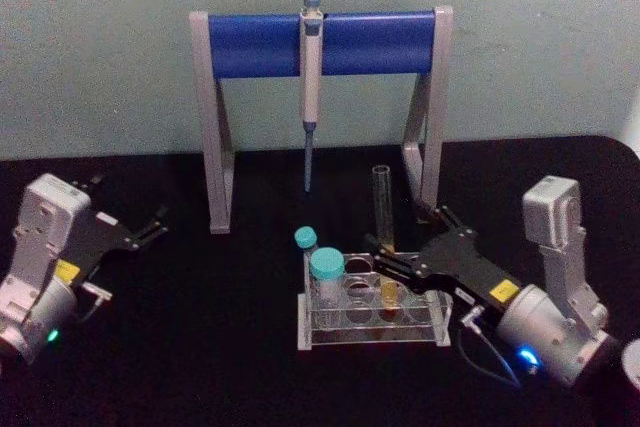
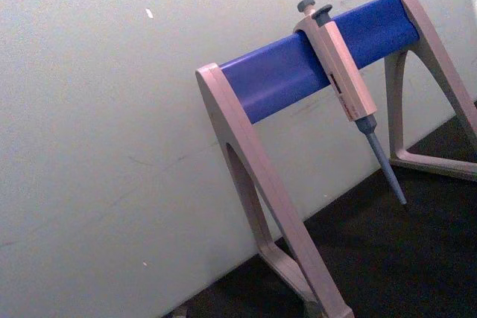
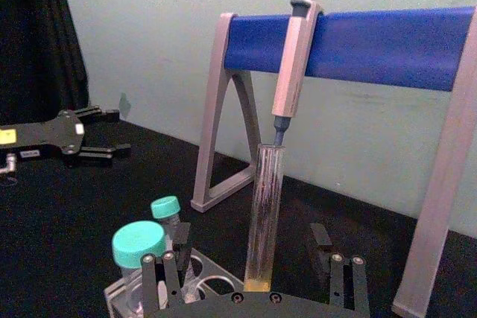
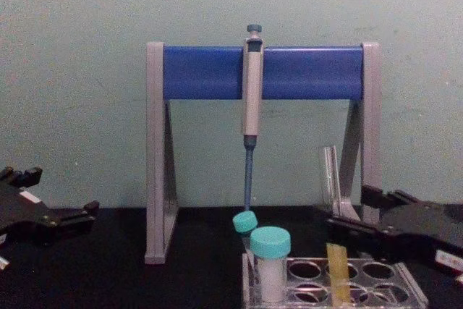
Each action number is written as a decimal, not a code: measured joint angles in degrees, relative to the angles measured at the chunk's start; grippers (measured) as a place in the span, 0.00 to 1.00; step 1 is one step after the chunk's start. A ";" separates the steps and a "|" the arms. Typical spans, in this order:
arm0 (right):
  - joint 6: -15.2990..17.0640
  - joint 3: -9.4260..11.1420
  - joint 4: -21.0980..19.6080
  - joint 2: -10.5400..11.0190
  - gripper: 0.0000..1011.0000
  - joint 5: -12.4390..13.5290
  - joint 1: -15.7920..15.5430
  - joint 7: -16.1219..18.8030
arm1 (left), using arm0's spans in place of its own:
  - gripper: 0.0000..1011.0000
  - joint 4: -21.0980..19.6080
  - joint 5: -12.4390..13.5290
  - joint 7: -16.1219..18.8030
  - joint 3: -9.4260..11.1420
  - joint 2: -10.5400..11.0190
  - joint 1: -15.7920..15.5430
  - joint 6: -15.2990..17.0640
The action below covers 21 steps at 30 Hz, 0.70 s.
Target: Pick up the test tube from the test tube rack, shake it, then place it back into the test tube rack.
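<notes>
Right claw (image 1: 400,255) spread around the test tube (image 1: 382,209), not pinching, tube upright in the rack (image 1: 372,332) on the desk; lifting, shaking, returning all ahead; left claw (image 1: 152,227) parked, spread.

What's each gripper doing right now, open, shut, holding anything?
Left gripper: open, empty, parked at the table's left.
Right gripper: open, fingers either side of the test tube standing in the rack, not clamped on it.
</notes>
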 joint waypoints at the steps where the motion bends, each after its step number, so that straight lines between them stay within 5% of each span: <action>1: -0.03 0.36 -1.12 0.51 0.99 0.24 -0.90 0.00 | 1.00 0.00 0.00 0.00 0.00 0.00 0.00 0.00; 10: -0.98 4.60 -7.12 2.18 0.99 0.01 -7.69 -4.80 | 1.00 0.00 0.00 0.00 0.00 0.00 0.00 0.00; 21: -1.99 9.01 -5.96 -1.07 0.99 -4.35 -11.10 -13.62 | 1.00 0.00 0.00 0.00 0.00 0.00 0.00 0.00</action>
